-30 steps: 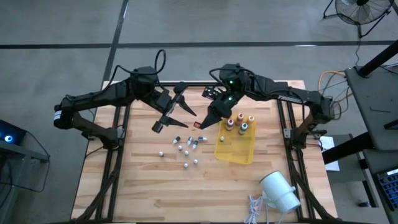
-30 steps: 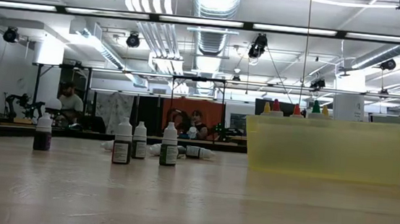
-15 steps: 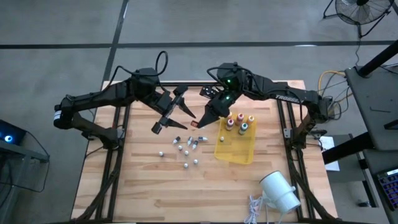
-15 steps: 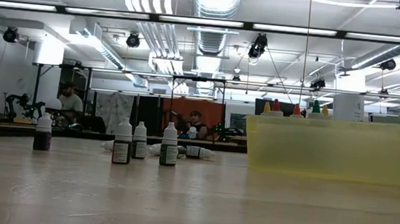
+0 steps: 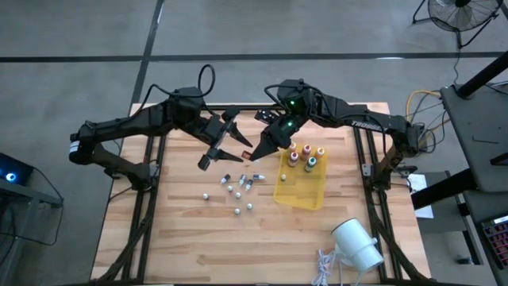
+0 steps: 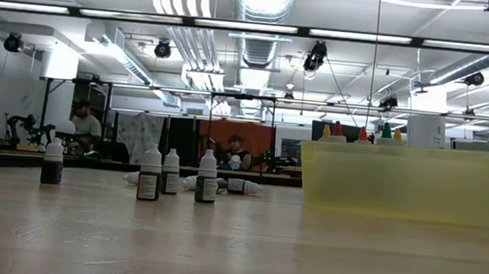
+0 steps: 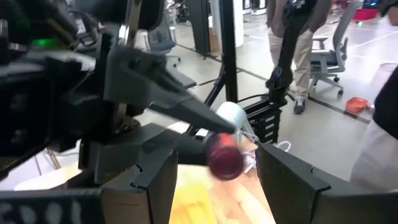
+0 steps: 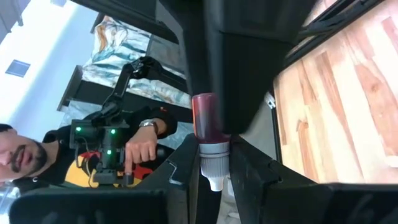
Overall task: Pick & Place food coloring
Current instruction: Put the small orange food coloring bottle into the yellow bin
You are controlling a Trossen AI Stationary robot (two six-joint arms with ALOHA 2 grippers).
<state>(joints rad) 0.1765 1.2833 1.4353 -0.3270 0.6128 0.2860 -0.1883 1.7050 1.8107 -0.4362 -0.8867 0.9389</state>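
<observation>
— Above the middle of the pale wooden counter (image 5: 190, 238), what does the right claw (image 5: 255, 154) carry?

— A small bottle of dark red liquid with a whitish cap (image 8: 210, 138), pinched narrow between its dark fingers (image 8: 252, 171) and lifted clear of the wood.

— And the left claw (image 5: 224, 148)?

— It hangs just beside the right one, partly open with nothing in it. Its wrist view shows the red bottle (image 7: 224, 157) between its two fingers (image 7: 290, 182) but farther off, in the other claw's hold.

— Where are the other bottles?

— Several colour-topped bottles (image 5: 306, 159) stand in the translucent yellow plastic bin (image 5: 302, 194) on the right. The tiny white-capped vials (image 5: 236, 188) sit scattered on the wood left of the bin, some upright, some lying.
</observation>
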